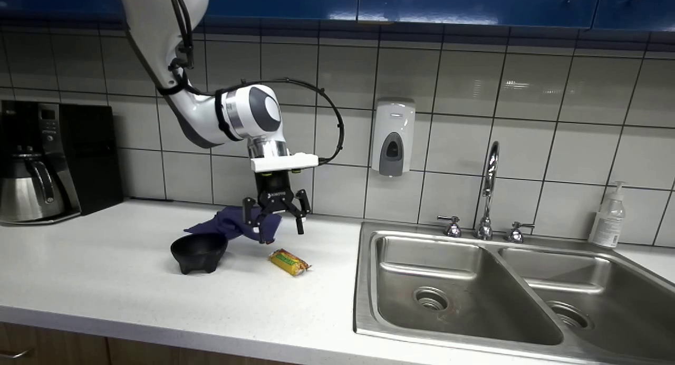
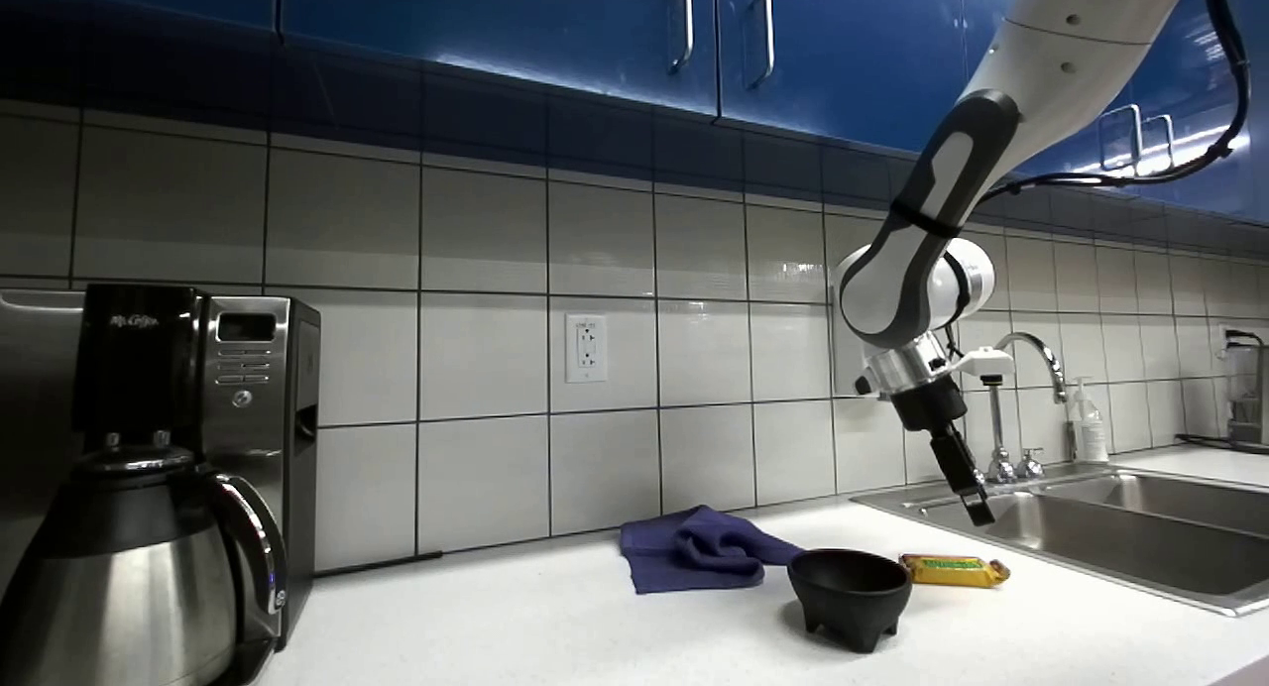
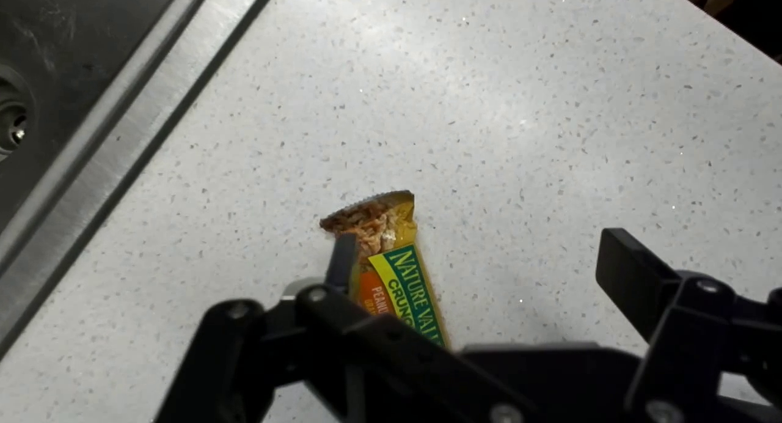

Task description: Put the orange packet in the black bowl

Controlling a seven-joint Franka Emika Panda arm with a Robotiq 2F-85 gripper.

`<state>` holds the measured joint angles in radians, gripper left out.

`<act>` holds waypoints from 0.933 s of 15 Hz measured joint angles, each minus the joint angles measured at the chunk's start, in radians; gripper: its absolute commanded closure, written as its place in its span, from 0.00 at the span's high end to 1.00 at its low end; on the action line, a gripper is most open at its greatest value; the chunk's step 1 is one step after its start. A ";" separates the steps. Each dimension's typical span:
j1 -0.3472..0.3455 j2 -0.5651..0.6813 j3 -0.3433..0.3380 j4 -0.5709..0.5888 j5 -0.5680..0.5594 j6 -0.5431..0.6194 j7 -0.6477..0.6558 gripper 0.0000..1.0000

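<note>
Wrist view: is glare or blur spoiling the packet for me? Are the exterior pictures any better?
Wrist view: soft glare on the counter, clear of the packet; its big lettering is readable, though the fingers hide part of it. Both exterior views: no better, packet print too small to read, glare on the blue cabinets and tiles, little detail inside the black bowl.

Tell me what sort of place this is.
Likely a kitchen, perhaps an office one: a sink with a tap, a coffee maker on the counter, and blue cabinets overhead.
</note>
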<state>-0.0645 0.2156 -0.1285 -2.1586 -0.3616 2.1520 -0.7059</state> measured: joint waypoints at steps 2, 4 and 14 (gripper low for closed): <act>0.000 0.016 0.000 0.006 0.000 0.001 -0.018 1.00; 0.000 0.035 0.001 0.015 0.000 0.007 -0.029 1.00; -0.005 0.145 0.012 0.096 0.000 0.066 -0.073 1.00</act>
<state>-0.0693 0.3608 -0.1163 -2.0623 -0.3617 2.2176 -0.7790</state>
